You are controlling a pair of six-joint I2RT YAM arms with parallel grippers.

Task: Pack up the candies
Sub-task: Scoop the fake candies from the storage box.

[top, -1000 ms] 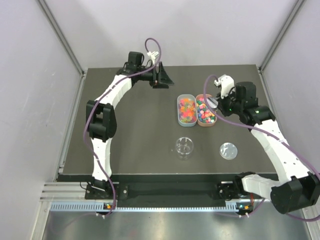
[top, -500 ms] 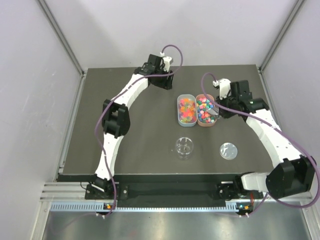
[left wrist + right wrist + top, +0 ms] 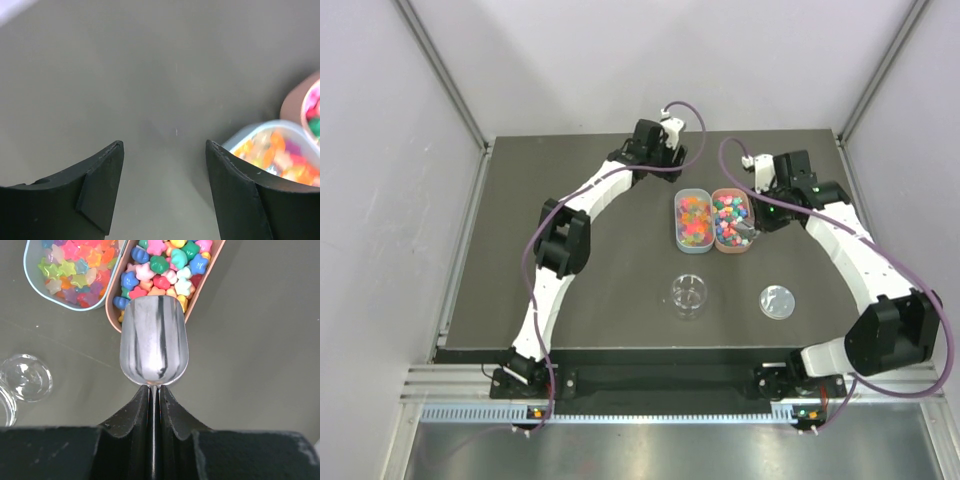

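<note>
Translucent candies [image 3: 693,220] fill a light blue oval tray [image 3: 677,222]. Opaque chunky candies [image 3: 728,218] fill a pink oval tray [image 3: 736,248] beside it. My right gripper [image 3: 761,218] is shut on the thin handle of a shiny scoop [image 3: 154,340]. The scoop is empty, and its front lip is over the near end of the pink tray's candies [image 3: 165,270]. The translucent candies [image 3: 75,270] lie to the left of it. My left gripper [image 3: 164,144] is open and empty over bare table. It is just behind the blue tray [image 3: 250,134], and in the top view it [image 3: 665,168] is at the back.
A clear round cup [image 3: 689,293] stands empty in front of the trays, and it also shows in the right wrist view [image 3: 25,377]. Its clear lid [image 3: 777,300] lies flat to the right. Grey walls close in the table at the back and both sides.
My left arm has swung right along the back of the table toward the blue tray. My right gripper has brought the scoop to the near end of the pink tray.
</note>
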